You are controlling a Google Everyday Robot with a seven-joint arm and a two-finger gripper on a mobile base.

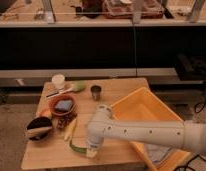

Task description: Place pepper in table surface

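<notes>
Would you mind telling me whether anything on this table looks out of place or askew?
The yellow bin sits skewed and overhangs the table surface at its right edge. Nothing looks spilled. The gripper is low at the pepper near the front edge.

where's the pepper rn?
The pepper lies on the table near its front edge, just left of the gripper, below the pale yellow vegetable.
</notes>
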